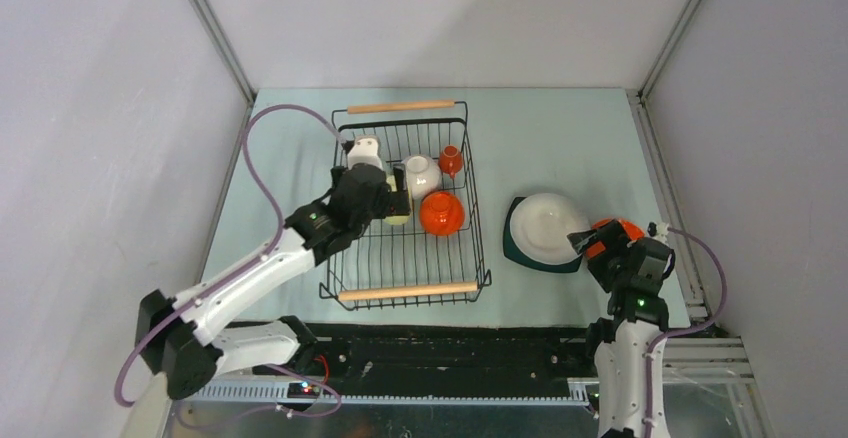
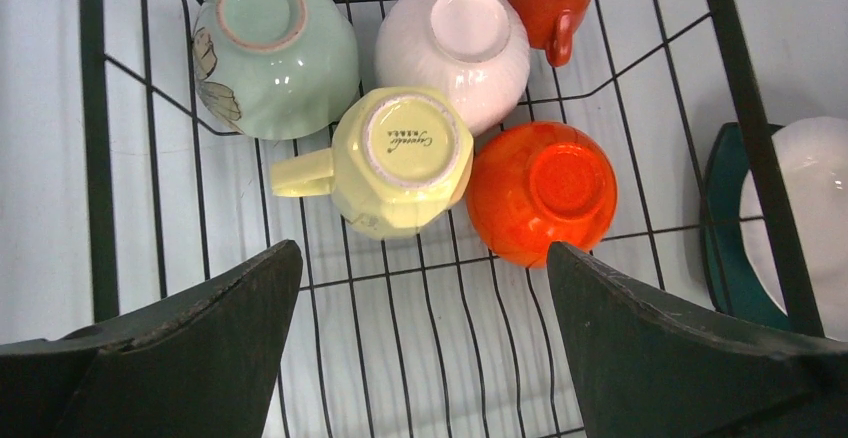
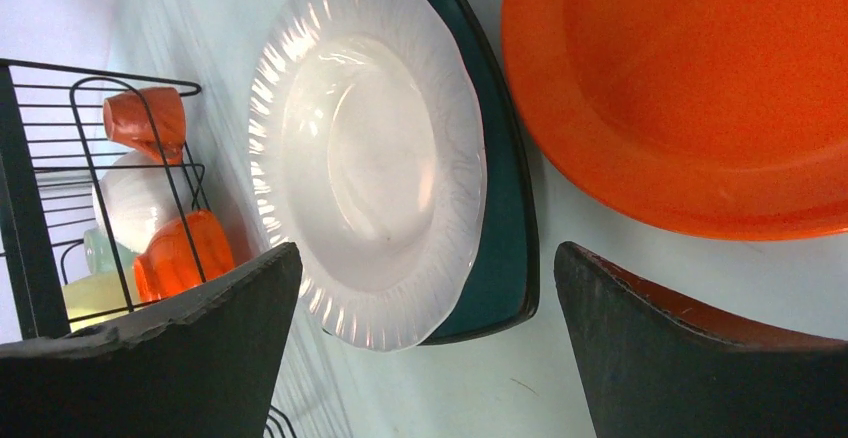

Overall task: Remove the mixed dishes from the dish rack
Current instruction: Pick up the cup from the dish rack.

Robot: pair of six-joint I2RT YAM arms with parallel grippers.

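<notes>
Pale yellow mug [image 2: 405, 158] sits upside down in the dish rack [image 1: 408, 291], at 12 o'clock from the left end effector [image 2: 422, 258], whose jaws are apart and empty. Left arm is nearer. Mug handle points to 9 o'clock. Crowding: orange bowl [image 2: 540, 193] seemingly touching at 3 o'clock, white bowl [image 2: 455, 48] at 1, pale green bowl [image 2: 275, 53] at 11. Right end effector [image 3: 425, 258], jaws apart, hovers beside the orange plate [image 3: 700, 88] on the table [image 1: 560, 128].

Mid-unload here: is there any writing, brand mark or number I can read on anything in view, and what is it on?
Pale yellow mug, upturned base: a maker's mark, one line in script above a shorter line of small letters; both are too small and blurred to read.
Pale green bowl: a leaf pattern on its side, with no text.
Nothing else in the three views shows any writing.
</notes>
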